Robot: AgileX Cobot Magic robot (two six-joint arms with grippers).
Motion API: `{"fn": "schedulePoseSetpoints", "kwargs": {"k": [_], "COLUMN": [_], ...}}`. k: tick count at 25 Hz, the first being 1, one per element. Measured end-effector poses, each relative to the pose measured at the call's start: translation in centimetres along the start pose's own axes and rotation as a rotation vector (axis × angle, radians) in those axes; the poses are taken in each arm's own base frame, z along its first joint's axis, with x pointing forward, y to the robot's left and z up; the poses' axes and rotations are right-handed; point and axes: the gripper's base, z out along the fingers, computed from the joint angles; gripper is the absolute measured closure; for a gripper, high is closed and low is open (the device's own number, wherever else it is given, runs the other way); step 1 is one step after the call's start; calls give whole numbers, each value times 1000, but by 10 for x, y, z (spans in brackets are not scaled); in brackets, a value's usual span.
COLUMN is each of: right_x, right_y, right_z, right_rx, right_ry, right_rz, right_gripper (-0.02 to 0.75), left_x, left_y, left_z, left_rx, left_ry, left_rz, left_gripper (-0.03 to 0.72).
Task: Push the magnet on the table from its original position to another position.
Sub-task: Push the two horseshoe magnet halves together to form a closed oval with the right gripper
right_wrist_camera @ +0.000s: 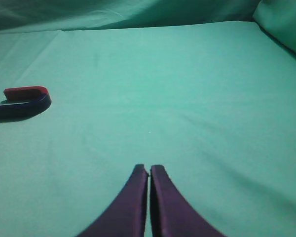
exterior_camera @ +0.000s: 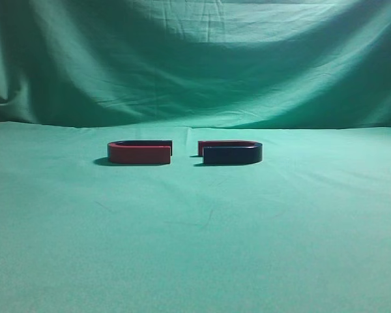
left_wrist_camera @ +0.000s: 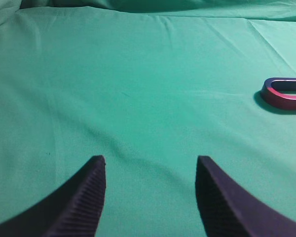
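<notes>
The magnet (exterior_camera: 231,154) lies flat on the green table (exterior_camera: 195,228), right of the middle, its near arm dark navy and its far arm red. It also shows at the far left of the right wrist view (right_wrist_camera: 20,102). My right gripper (right_wrist_camera: 149,170) is shut and empty, well to the right of the magnet and nearer the camera. My left gripper (left_wrist_camera: 150,160) is open and empty over bare cloth. Neither gripper shows in the exterior view.
A second U magnet (exterior_camera: 139,152) with a red side facing the camera lies left of the first, their open ends facing across a small gap. It shows at the right edge of the left wrist view (left_wrist_camera: 284,94). Green cloth backdrop (exterior_camera: 195,59) rises behind.
</notes>
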Motion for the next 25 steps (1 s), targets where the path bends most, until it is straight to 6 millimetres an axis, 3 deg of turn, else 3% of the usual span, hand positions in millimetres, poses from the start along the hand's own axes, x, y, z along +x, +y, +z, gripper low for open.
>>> {"fn": "schedulePoseSetpoints", "kwargs": {"k": [21, 25], "right_x": [-1, -15], "right_y": [-1, 1], "right_z": [0, -1], "right_rx": [13, -4], "right_ry": [-6, -174], "right_rz": [-50, -39], "right_gripper": [738, 738], "left_x": [0, 0], "left_y": [0, 0], "left_z": [0, 0], "left_rx": [0, 0], "left_ry": [0, 0], "left_rz": [0, 0], "left_gripper": [316, 316]}}
